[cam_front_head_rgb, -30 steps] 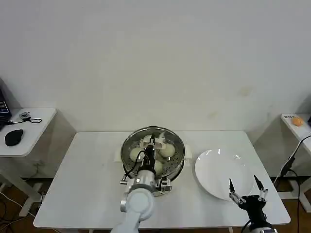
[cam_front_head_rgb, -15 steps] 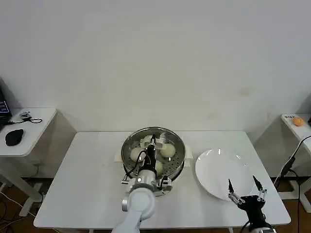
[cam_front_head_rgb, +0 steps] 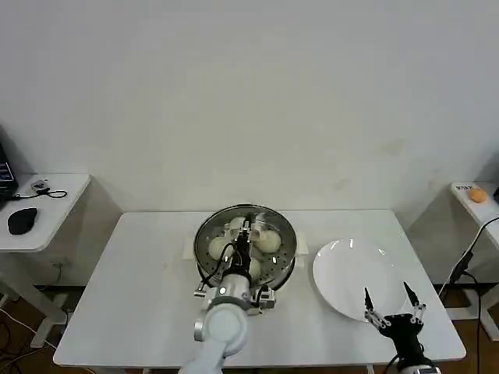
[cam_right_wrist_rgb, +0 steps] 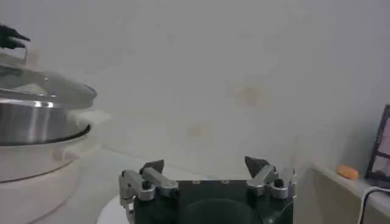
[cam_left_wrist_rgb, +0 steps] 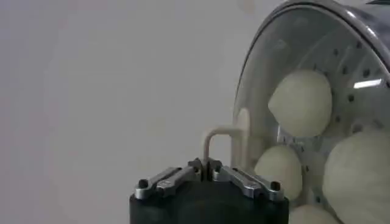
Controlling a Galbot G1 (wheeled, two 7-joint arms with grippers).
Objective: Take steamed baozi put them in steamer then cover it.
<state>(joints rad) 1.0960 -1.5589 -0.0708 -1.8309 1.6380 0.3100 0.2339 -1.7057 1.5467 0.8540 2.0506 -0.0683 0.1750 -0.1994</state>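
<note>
- Left gripper [cam_front_head_rgb: 248,227] clenched on the cover's [cam_front_head_rgb: 245,234] handle, over the steamer [cam_front_head_rgb: 285,265] holding the steamed baozi [cam_front_head_rgb: 269,242].
- Right gripper [cam_front_head_rgb: 387,299] spread wide, near the table's [cam_front_head_rgb: 148,280] front right corner beside the white plate [cam_front_head_rgb: 347,273].

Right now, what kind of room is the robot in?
Probably a lab or test room, not a kitchen: a bare white wall, a plain white table holding the steamer and a plate, and a side desk with a computer mouse.

No lettering, label, brand mark, number or sign can be read in any of the views. The steamer [cam_front_head_rgb: 245,243], its glass cover [cam_left_wrist_rgb: 317,122], the white plate [cam_front_head_rgb: 355,279] and the counter [cam_front_head_rgb: 140,288] carry no legible markings, and the wall behind them is plain.
</note>
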